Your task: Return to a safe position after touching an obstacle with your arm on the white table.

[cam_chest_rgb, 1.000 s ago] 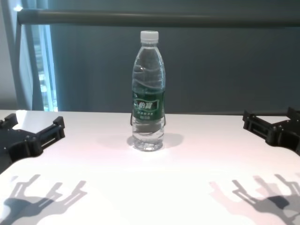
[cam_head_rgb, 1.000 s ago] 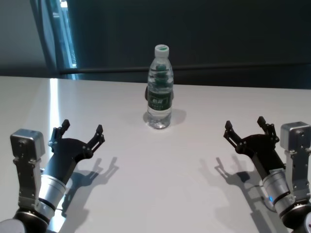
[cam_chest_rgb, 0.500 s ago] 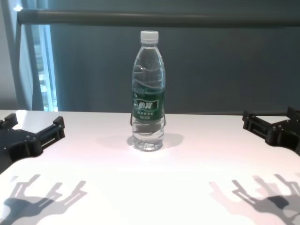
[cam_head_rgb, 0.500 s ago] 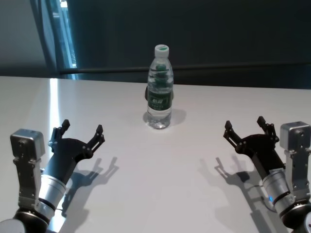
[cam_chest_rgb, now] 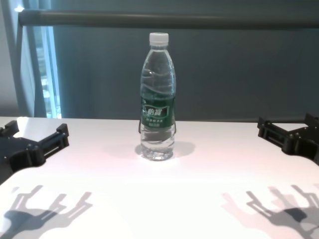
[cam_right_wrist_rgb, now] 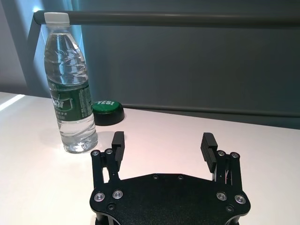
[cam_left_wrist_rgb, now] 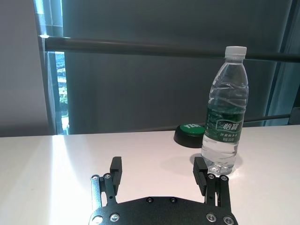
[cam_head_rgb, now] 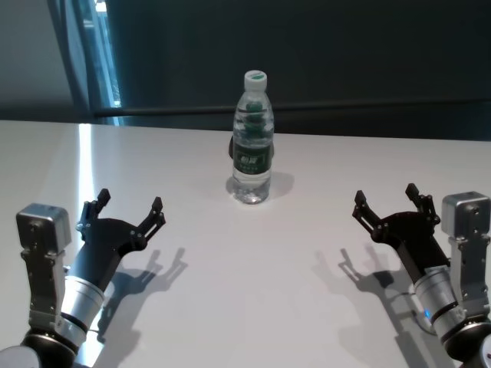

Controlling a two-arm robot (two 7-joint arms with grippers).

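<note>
Capped water bottle (cam_head_rgb: 252,139) stands upright mid-width on white table (cam_head_rgb: 230,253) toward its far edge, clear water inside, green-topped button (cam_left_wrist_rgb: 191,134) just behind it. Left gripper (cam_head_rgb: 126,214) near left edge, right gripper (cam_head_rgb: 391,208) near right edge, both with fingers spread, holding nothing, well apart from bottle.

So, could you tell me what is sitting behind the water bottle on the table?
A low black puck with a green top sits behind the water bottle. The head view shows only its dark edge, since the bottle covers it. Both grippers, left and right, hover open, clear of it.
</note>
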